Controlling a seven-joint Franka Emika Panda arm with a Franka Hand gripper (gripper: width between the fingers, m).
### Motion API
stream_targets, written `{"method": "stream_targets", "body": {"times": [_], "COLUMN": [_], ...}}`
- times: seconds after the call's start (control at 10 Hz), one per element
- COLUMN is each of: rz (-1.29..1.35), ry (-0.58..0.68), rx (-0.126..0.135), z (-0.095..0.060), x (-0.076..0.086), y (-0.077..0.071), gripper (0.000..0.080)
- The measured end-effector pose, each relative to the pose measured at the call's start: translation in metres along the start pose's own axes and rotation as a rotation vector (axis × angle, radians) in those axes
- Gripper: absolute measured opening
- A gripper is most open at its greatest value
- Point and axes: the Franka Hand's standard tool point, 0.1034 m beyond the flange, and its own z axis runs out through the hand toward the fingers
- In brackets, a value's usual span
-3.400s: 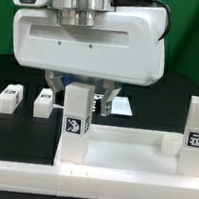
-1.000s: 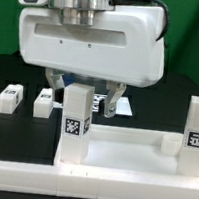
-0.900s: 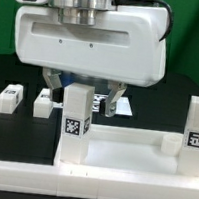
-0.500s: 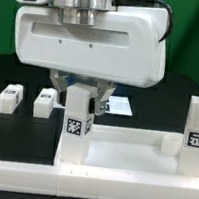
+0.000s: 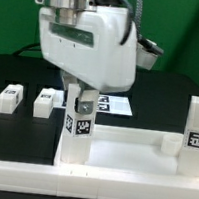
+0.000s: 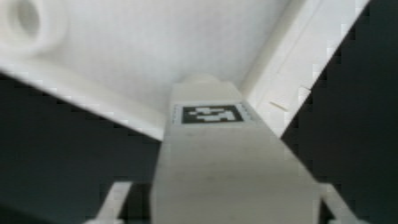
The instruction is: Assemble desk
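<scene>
The white desk tabletop (image 5: 130, 160) lies across the front with its rim up. One tagged leg (image 5: 79, 123) stands in the corner on the exterior view's left. My gripper (image 5: 81, 91) comes down over this leg's top and is shut on it. In the wrist view the leg (image 6: 217, 140) fills the middle, with my fingers (image 6: 118, 200) close on both sides and the tabletop (image 6: 107, 70) behind it. A second tagged leg (image 5: 195, 133) stands at the corner on the exterior view's right. Two loose legs (image 5: 9, 98) (image 5: 47, 101) lie on the black table.
The marker board (image 5: 114, 105) lies flat behind the tabletop. A small round socket post (image 5: 167, 144) rises inside the tabletop rim, near the leg on the exterior view's right. The bulky white arm hangs over the corner on the exterior view's left.
The fingers stood wide either side of the leg, then closed on it. The wrist has since turned about its vertical axis, and the leg's tag now sits slightly tilted.
</scene>
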Motion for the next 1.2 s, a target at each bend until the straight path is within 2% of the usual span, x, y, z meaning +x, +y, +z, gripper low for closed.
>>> {"method": "stream_targets", "body": {"times": [0.2,0.3,0.5,0.7,0.8,0.9,1.0,1.1,1.2], "rz": [0.32,0.433,0.535,0.547,0.543,0.536,0.514,0.492,0.483], "ry": [-0.087,-0.097,-0.078,-0.079,-0.079,-0.081,-0.093,-0.11,-0.129], "rx": [0.01,0.025,0.01,0.008,0.008,0.007,0.008,0.012,-0.006], "z": [-0.003,0.001,0.0,0.001,0.001,0.0,-0.01,-0.023,-0.031], "x": [0.003,0.006,0.005,0.005,0.005,0.002,-0.013,-0.028,-0.041], "y": [-0.002,0.0,0.001,0.002,0.002,0.001,-0.003,-0.005,-0.004], "gripper": [0.0294,0.0294,0.0299,0.0317,0.0489,0.0489,0.0619,0.064,0.064]}}
